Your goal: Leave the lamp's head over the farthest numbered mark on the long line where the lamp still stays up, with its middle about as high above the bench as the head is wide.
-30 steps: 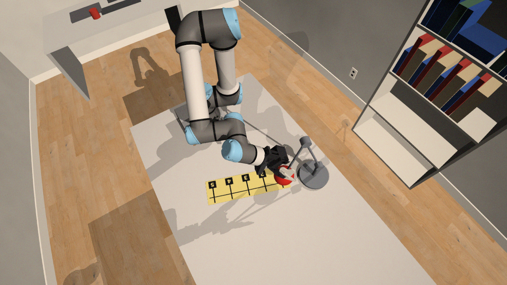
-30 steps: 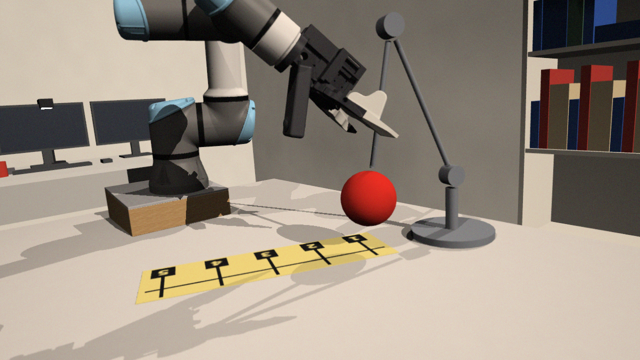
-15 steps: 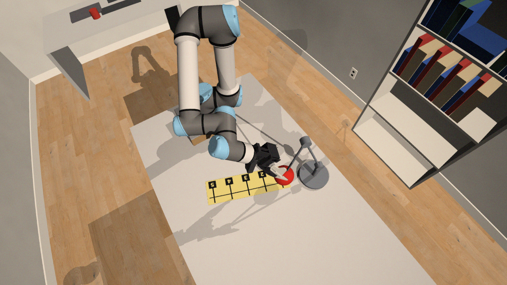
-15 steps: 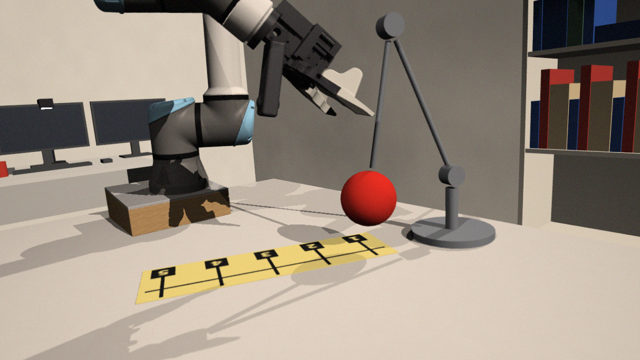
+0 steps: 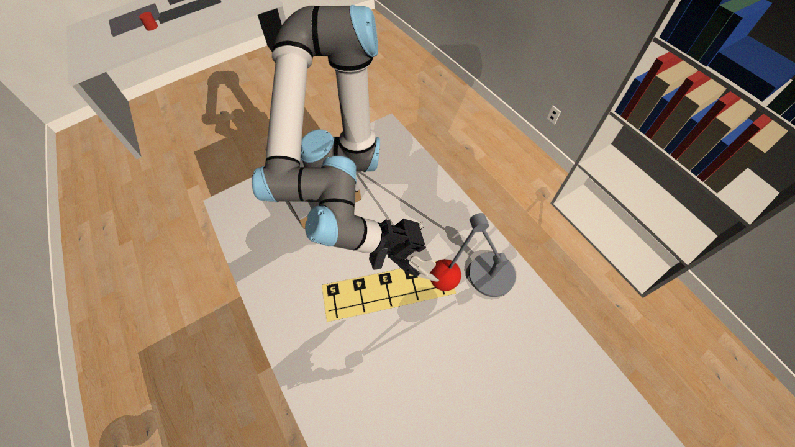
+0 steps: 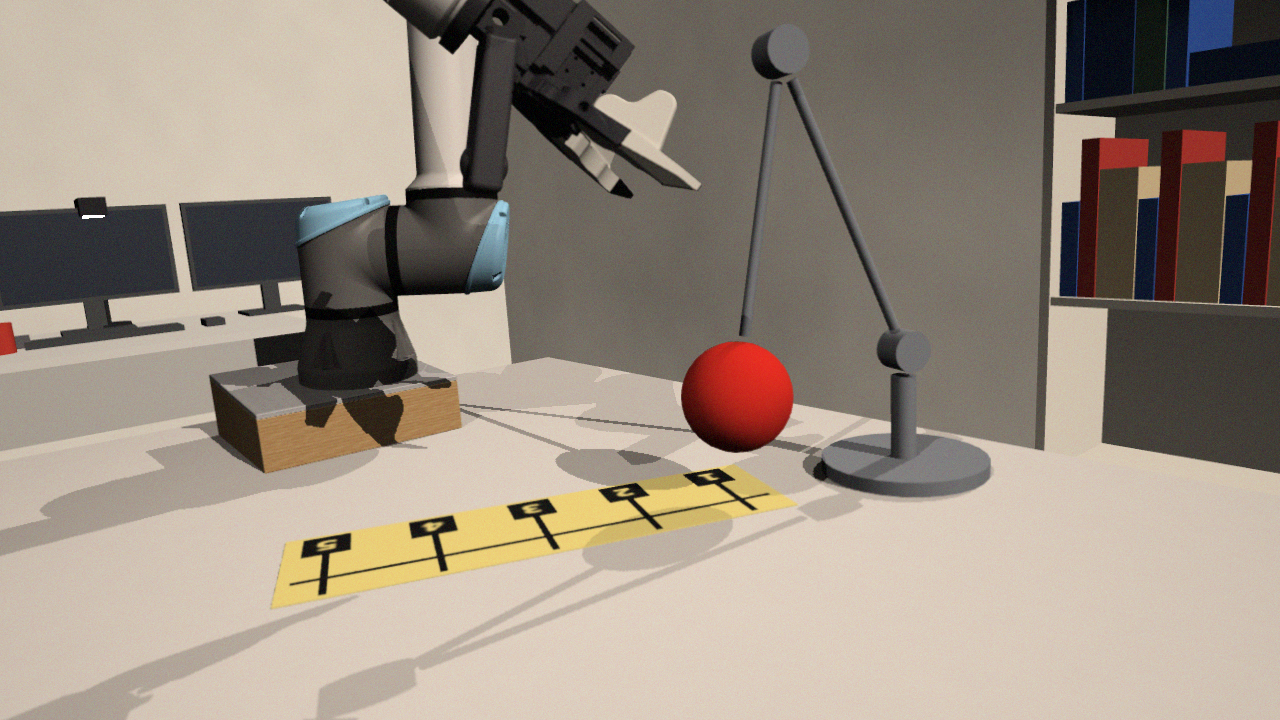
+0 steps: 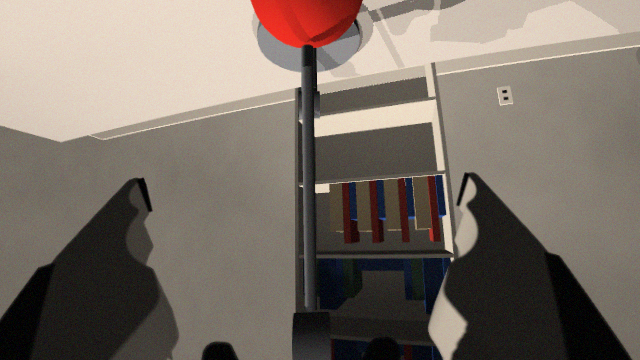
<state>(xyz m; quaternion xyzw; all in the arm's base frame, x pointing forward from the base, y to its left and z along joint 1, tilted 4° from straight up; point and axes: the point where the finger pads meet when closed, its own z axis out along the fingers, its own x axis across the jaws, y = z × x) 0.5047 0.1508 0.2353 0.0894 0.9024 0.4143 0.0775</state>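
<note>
One desk lamp, grey, with one red ball head (image 5: 446,275) (image 6: 737,395) (image 7: 308,20), two rods and one round base (image 5: 492,273) (image 6: 905,465) (image 7: 308,47), standing on the tabletop (image 5: 433,361) (image 6: 850,608) (image 7: 125,55), head raised near mark 1. One yellow strip (image 5: 347,313) (image 6: 299,591), five marks, lettered 1, 2, 3, 4, 5. One gripper (image 5: 428,272) (image 6: 657,189) (image 7: 306,178), two fingers, wide apart, holding nothing.

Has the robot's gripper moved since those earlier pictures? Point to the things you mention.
Yes: the gripper (image 5: 427,266) (image 6: 660,188) (image 7: 306,178) has backed up and away from the lamp's upright rods, judged against the fixed lamp base (image 5: 482,284) (image 6: 939,472).
</note>
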